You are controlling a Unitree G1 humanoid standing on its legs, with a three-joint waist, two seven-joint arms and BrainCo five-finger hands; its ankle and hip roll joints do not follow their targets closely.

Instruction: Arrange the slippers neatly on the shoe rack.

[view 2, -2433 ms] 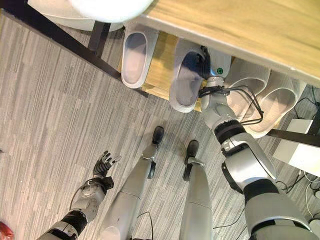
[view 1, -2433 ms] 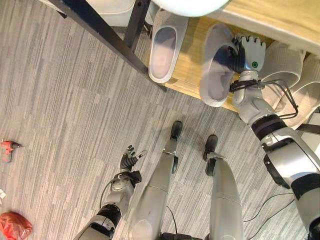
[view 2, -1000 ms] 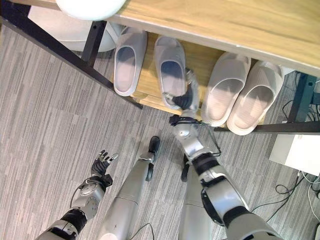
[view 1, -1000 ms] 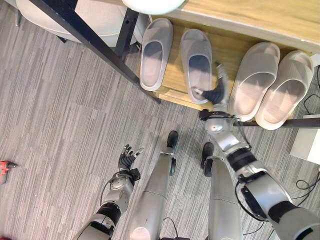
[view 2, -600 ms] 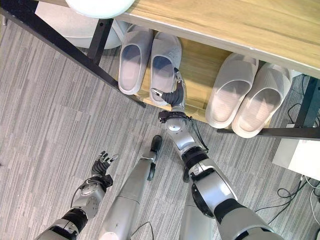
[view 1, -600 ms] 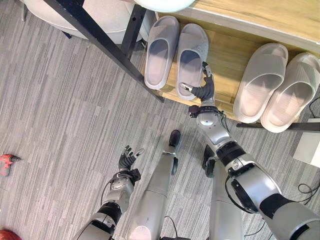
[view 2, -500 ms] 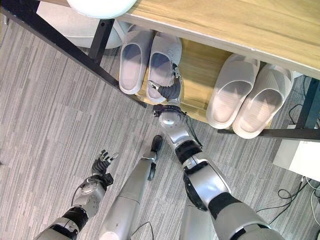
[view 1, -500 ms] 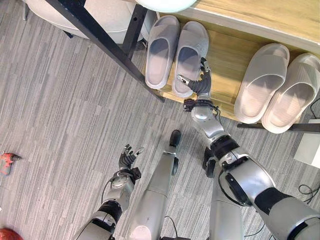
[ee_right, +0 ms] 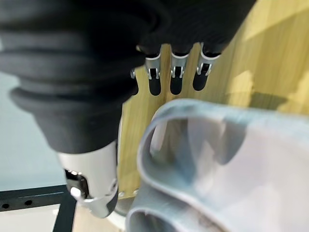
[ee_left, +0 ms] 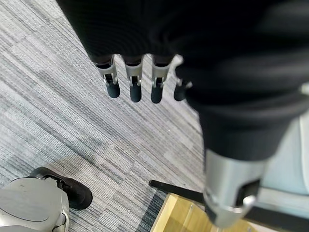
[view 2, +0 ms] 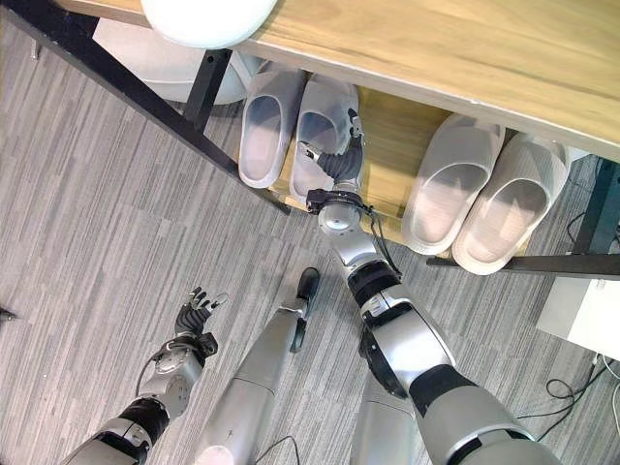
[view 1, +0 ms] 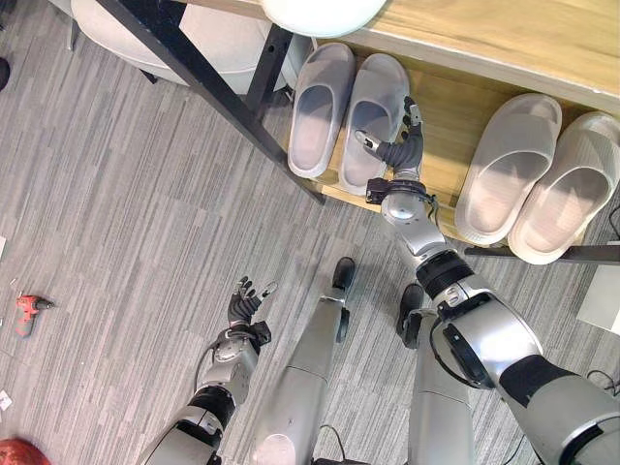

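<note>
Under the wooden top: a low shoe rack [view 1: 441,145] with a pale wood shelf and black frame is seen, with four slippers on it.
Floor: grey striped carpet [view 1: 126,223] is laid in front of the rack.
Beige pair: two larger slippers [view 1: 538,184] are set side by side at the shelf's right end, heels over the front edge, well apart from the grey pair.
Grey pair: the left grey slipper [view 1: 320,107] and the right grey slipper [view 1: 373,111] are lined up touching each other at the shelf's left end.
Right hand: the right hand [view 1: 395,153] is placed against the right grey slipper's outer side, thumb over its middle; its fingers [ee_right: 176,79] are held straight and released, not clenched round anything.
Left hand: the left hand [view 1: 244,302] is held low over the carpet, well away from the rack, fingers [ee_left: 135,89] relaxed and holding nothing.
Red tool: a small red tool [view 1: 29,310] is lying on the carpet at far left.
</note>
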